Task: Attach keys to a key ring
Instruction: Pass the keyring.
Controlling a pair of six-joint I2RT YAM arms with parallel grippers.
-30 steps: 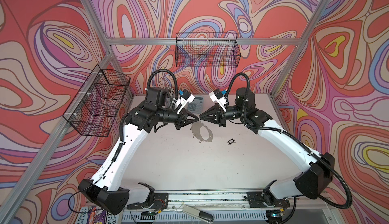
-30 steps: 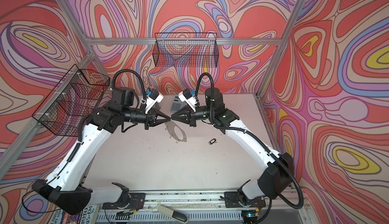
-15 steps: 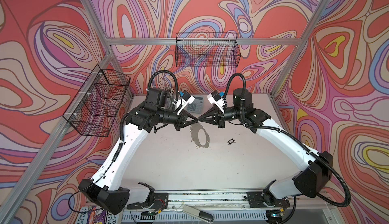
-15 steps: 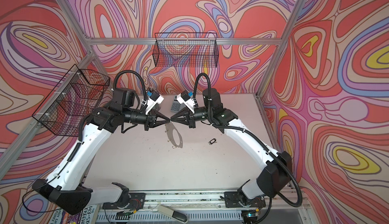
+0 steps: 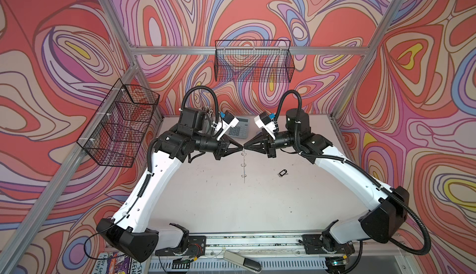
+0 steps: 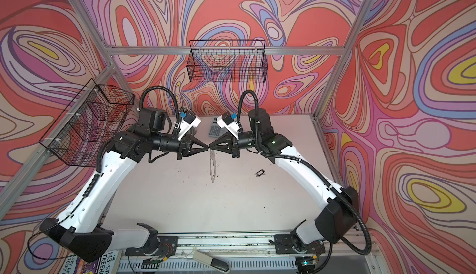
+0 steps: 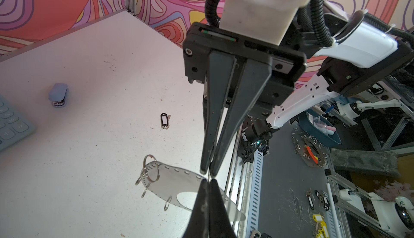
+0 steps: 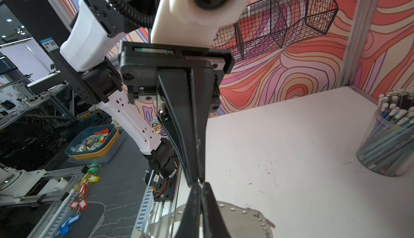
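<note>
The key ring (image 7: 170,181), a flat translucent brownish oval with a dotted rim and small silver wire loops, hangs above the table. In both top views it shows edge-on as a thin sliver (image 5: 243,165) (image 6: 212,164). My left gripper (image 5: 242,147) (image 7: 208,181) is shut on its top rim. My right gripper (image 5: 245,147) (image 8: 201,184) meets it tip to tip and is shut on the same rim, with a thin silver wire showing between the tips. The keys (image 5: 282,173) (image 7: 164,121), a black tag with a pale window and a small silver key, lie on the table to the right, apart from both grippers.
A grey calculator (image 5: 239,131) lies behind the grippers. A small blue-grey stapler (image 7: 58,94) sits near it. A clear cup of pencils (image 8: 389,140) stands at the back left. Wire baskets hang on the left wall (image 5: 121,123) and the back wall (image 5: 253,61).
My right gripper moved left until its tips met the left gripper's, and it closed. The key ring swung from facing the top views to edge-on.
</note>
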